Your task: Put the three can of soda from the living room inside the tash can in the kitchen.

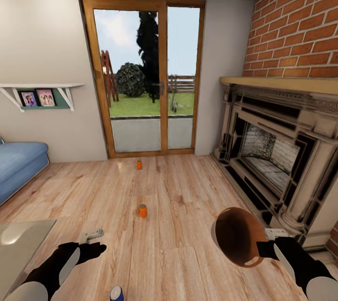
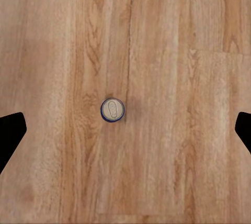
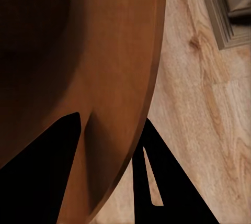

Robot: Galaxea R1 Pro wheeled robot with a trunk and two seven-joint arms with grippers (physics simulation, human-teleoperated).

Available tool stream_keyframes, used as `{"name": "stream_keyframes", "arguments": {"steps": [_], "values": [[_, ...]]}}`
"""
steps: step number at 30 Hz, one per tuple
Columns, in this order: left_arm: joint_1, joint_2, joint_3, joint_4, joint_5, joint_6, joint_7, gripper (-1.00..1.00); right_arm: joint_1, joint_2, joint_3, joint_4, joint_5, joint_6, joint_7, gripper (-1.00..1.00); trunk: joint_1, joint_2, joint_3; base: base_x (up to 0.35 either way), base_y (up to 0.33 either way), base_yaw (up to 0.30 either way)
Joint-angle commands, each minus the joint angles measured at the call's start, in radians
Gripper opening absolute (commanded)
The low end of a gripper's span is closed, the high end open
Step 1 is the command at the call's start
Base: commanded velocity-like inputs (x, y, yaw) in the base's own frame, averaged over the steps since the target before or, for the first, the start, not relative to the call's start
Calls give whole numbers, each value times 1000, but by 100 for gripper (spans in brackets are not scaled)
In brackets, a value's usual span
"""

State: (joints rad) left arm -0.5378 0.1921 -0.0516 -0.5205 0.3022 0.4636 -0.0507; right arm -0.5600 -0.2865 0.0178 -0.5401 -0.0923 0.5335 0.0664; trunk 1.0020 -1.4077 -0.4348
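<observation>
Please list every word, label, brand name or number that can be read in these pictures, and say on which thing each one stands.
No text can be read.
Blue can: its grey top shows a pull-tab, no letters; in the head view its side is cut off at the picture's edge.
Two orange cans: too small to read.
Two framed pictures on the wall shelf: blurred images, no legible words.

We hold our left arm low with the left gripper [image 1: 94, 244] pointing down, its two fingers spread wide apart. Our right arm reaches forward, and the right gripper [image 1: 261, 248] is clamped on the rim of the trash can [image 1: 237, 235].
</observation>
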Motion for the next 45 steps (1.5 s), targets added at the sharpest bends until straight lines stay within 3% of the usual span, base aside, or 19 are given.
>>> {"name": "stream_keyframes", "arguments": {"steps": [1,30,34,36,45], "values": [[0,0,0,0,0,-1,0,100,-1,0,-1,-1,-7,0,0,-100,4,-7,-3,0,0,0],[0,0,1,0,3,-20,0,100,-7,2,5,1,-2,9,1,-100,115,-210,-94,0,0,0],[-1,0,1,0,3,-23,0,100,-70,2,5,-5,4,104,0,-100,130,-238,-106,0,0,0],[-1,0,1,0,3,-25,0,100,-129,5,4,-8,45,177,0,-100,138,-252,-113,0,0,0],[-1,0,1,0,3,-27,-1,100,-189,19,4,-9,73,207,-2,-100,173,-315,-139,0,0,0]]}}
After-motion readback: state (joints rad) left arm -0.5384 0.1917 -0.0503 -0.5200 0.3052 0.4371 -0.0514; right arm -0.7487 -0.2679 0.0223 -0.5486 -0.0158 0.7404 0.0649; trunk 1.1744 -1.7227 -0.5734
